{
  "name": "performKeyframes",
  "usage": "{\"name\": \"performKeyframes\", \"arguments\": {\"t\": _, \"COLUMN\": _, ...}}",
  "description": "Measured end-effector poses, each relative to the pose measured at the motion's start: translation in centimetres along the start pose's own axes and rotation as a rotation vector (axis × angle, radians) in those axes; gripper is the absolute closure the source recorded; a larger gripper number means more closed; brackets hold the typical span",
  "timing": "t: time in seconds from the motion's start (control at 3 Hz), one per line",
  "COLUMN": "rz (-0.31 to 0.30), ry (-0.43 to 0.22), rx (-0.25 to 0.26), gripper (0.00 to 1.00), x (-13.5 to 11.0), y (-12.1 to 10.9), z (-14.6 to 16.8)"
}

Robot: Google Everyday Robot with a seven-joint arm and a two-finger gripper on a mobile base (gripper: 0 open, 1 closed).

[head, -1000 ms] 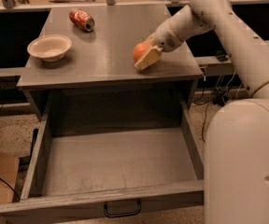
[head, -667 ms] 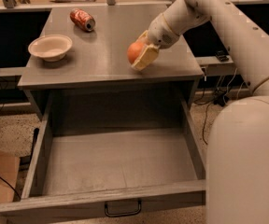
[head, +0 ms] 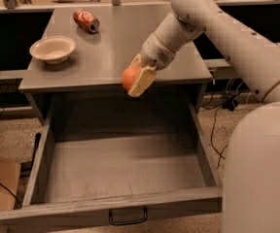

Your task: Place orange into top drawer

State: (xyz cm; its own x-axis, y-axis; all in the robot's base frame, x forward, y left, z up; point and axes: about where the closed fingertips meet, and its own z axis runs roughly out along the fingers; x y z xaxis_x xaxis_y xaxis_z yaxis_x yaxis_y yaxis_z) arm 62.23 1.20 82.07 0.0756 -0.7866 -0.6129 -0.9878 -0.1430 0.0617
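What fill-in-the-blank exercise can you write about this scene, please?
1. The gripper, at the cabinet top's front edge, is shut on the ____.
2. The top drawer is ____, not closed.
3. Beside the red can on the cabinet top sits a white ____.
Missing words: orange, open, bowl.

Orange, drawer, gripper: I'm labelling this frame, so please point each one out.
Orange (head: 128, 77): camera view, its bare left side.
Drawer (head: 179, 204): camera view, right part of its front panel.
Gripper (head: 131, 84): camera view, between its fingertips, shut on the orange, above the open drawer's rear.
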Motion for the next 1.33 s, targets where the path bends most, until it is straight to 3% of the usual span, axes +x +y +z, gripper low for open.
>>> {"name": "performKeyframes", "arguments": {"t": 0.33, "rz": -0.004, "ry": 0.006, "rx": -0.004, "gripper": 1.00, "x": -0.5, "y": 0.2, "z": -0.3}}
{"name": "performKeyframes", "arguments": {"t": 0.67, "rz": -0.050, "ry": 0.053, "rx": -0.012, "gripper": 1.00, "x": -1.9, "y": 1.0, "z": 0.3}}
{"name": "performKeyframes", "arguments": {"t": 1.0, "rz": -0.100, "ry": 0.066, "rx": 0.010, "gripper": 1.00, "x": -5.0, "y": 5.9, "z": -0.4}}
{"name": "performKeyframes", "arguments": {"t": 1.33, "rz": -0.111, "ry": 0.052, "rx": -0.021, "gripper": 1.00, "x": -6.1, "y": 10.1, "z": 0.5}}
